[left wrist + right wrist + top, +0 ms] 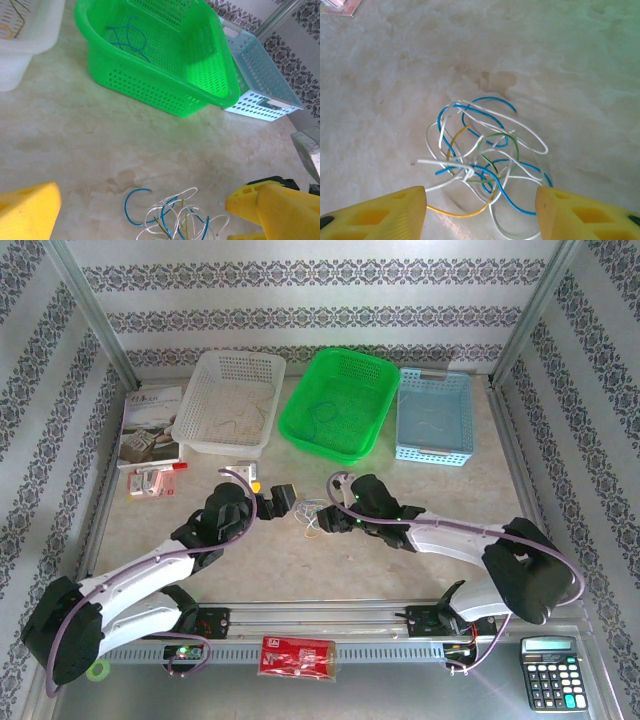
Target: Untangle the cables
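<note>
My left gripper (pixel 142 199) and right gripper (pixel 481 197) gape beside thin multicoloured tangled cables (pixel 480 150); perforated green plastic basket (pixel 145 90) at 12 o'clock.

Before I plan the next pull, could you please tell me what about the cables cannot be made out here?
The cables: the tangle's near loops are cut off by the bottom edge in both wrist views; too small to count in the top view.
White basket: its strands are too fine in the top view, cropped in the left wrist view.
Blue basket: contents too small to tell.
</note>
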